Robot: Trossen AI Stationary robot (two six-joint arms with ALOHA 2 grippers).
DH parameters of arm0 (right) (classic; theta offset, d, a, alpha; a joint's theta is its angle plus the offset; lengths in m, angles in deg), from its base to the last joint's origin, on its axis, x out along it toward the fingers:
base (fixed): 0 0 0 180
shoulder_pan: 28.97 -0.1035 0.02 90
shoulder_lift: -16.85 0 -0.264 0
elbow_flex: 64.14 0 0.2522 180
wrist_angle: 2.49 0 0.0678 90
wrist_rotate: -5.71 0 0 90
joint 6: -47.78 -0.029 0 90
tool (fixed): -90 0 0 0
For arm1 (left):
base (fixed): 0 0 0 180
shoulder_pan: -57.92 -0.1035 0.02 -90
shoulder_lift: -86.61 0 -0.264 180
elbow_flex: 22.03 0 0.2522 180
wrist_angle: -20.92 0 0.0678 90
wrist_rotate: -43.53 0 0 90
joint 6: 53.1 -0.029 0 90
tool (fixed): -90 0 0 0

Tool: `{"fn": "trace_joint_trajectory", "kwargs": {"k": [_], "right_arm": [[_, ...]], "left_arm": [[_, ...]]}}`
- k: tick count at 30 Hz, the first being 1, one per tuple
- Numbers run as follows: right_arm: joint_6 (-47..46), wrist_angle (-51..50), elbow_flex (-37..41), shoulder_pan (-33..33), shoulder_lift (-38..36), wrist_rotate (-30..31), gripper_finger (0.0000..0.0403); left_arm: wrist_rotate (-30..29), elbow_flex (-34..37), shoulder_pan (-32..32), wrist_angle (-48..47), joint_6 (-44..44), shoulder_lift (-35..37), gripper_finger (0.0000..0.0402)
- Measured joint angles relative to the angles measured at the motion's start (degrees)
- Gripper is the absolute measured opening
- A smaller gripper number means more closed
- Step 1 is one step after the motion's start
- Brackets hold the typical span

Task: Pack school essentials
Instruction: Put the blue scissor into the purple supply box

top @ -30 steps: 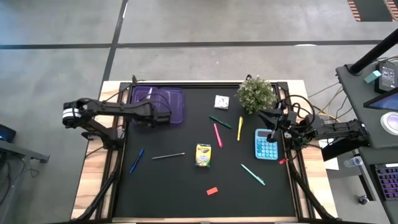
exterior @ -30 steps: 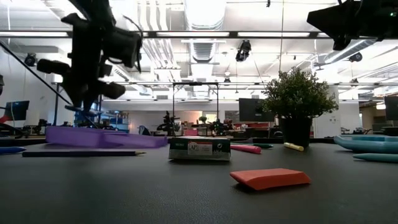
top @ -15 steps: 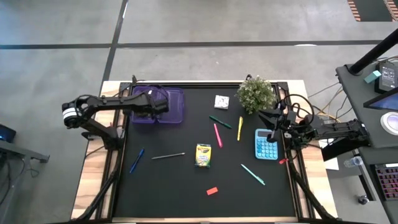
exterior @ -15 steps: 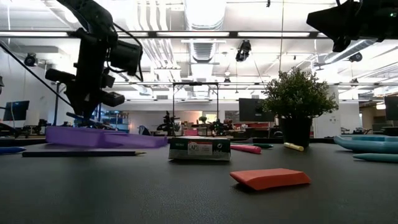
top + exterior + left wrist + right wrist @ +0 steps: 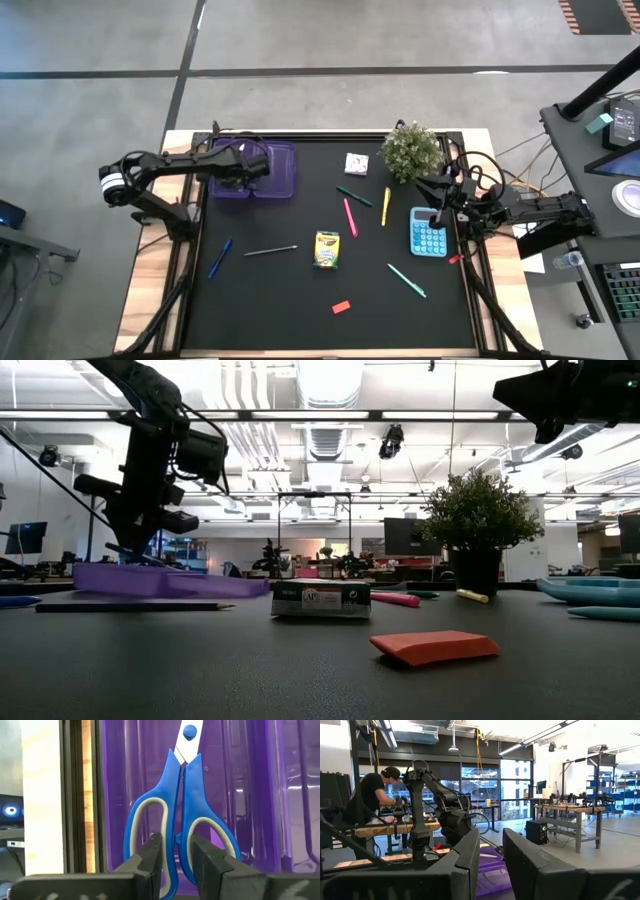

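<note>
Left gripper (image 5: 176, 851) is pinching the blue-handled steel scissors (image 5: 181, 805) over the translucent purple plastic case (image 5: 255, 168); right gripper (image 5: 434, 217), fingers narrowly parted and empty, is waiting above the teal calculator (image 5: 428, 235); crayon box (image 5: 327, 249), pens, pencil and eraser are lying unpacked
</note>
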Motion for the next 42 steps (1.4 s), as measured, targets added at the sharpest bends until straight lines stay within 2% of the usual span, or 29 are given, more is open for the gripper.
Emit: {"fn": "trace_joint_trajectory", "kwargs": {"k": [17,28,42], "right_arm": [[0.02,0.00,0.00,0.00,0.00,0.00,0.0077],[0.07,0.03,0.00,0.00,0.00,0.00,0.0077],[0.15,0.24,0.00,0.00,0.00,0.00,0.0077]], "left_arm": [[-2.16,0.42,-0.34,2.91,0.51,0.00,0.0069],[-2.46,4.69,-0.34,6.54,1.16,-0.07,0.0070],[-2.01,6.26,-0.34,9.32,1.60,-0.07,0.0071]]}}
